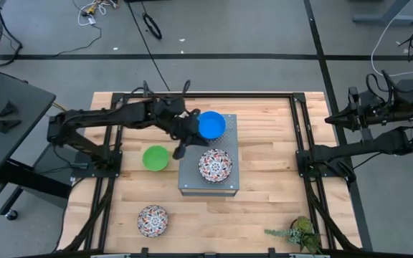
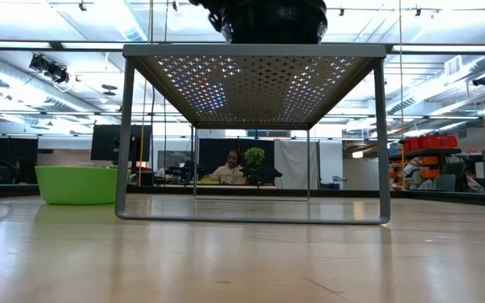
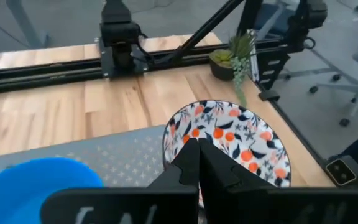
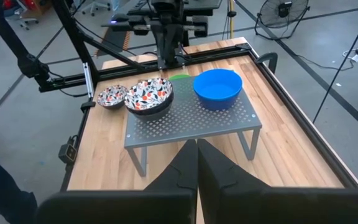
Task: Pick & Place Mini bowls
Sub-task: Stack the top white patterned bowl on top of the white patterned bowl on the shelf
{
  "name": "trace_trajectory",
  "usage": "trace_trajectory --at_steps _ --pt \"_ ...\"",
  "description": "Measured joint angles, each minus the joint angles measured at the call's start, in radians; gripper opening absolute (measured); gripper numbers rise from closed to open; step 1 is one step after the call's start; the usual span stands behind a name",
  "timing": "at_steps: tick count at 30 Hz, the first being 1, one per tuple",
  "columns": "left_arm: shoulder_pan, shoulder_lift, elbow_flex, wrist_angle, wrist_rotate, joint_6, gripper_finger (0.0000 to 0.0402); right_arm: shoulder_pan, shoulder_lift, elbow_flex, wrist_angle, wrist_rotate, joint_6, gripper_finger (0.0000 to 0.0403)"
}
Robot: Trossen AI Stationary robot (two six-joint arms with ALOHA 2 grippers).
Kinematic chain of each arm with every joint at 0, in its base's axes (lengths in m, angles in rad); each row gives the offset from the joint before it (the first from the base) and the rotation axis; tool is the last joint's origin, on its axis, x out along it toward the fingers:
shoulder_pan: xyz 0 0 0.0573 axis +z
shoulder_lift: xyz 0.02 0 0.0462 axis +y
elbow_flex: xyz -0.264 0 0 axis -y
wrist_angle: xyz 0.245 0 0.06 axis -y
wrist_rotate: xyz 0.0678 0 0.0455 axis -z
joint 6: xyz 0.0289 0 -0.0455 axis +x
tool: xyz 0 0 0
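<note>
- So far two bowls look placed: the blue bowl [image 1: 211, 125] sits at the far end of the grey rack [image 1: 229, 183], and a floral bowl [image 1: 214, 164] sits nearer the front of that same rack top.
- Assuming the rack is the goal (the task line doesn't actually say), that's two done out of the four bowls I can spot.
- Still down on the wooden surface [image 1: 264, 208]: the green bowl [image 1: 155, 158], just left of the rack, and a second floral bowl [image 1: 153, 220] near the front left, well apart from the rack.
- If there are more bowls than that, I can't see them in any view.
- Left gripper [image 1: 180, 151] hangs over the rack, between the blue bowl and the floral bowl. Its jaws are pressed fully together with nothing between them, and the wrist view shows them meeting in front of the floral bowl on the rack.
- Right gripper [image 1: 330, 119] is parked way off past the right edge of the surface, well away from everything. Its jaws are also closed up and empty, just pointing back at the rack from a distance.
- My guess is the green one is next since the left arm is right beside it, but the jaws would have to spread before it can grab anything.
- There's also a little plant [image 1: 297, 233] at the near right corner, not part of the job.
</note>
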State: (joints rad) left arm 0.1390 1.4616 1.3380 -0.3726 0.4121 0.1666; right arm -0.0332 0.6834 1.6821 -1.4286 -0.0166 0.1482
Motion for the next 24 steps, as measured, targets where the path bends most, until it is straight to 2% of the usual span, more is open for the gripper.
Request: trace_trajectory --at_steps 11,24 --pt "-0.001 0.107 0.0 0.1 0.035 -0.007 0.0 0.0 0.0 0.0 0.0 0.0 0.0 0.0003" --pt "0.001 0.148 0.0 0.117 0.03 -0.002 0.0 0.0 0.0 0.0 0.0 0.0 0.0 0.0003"
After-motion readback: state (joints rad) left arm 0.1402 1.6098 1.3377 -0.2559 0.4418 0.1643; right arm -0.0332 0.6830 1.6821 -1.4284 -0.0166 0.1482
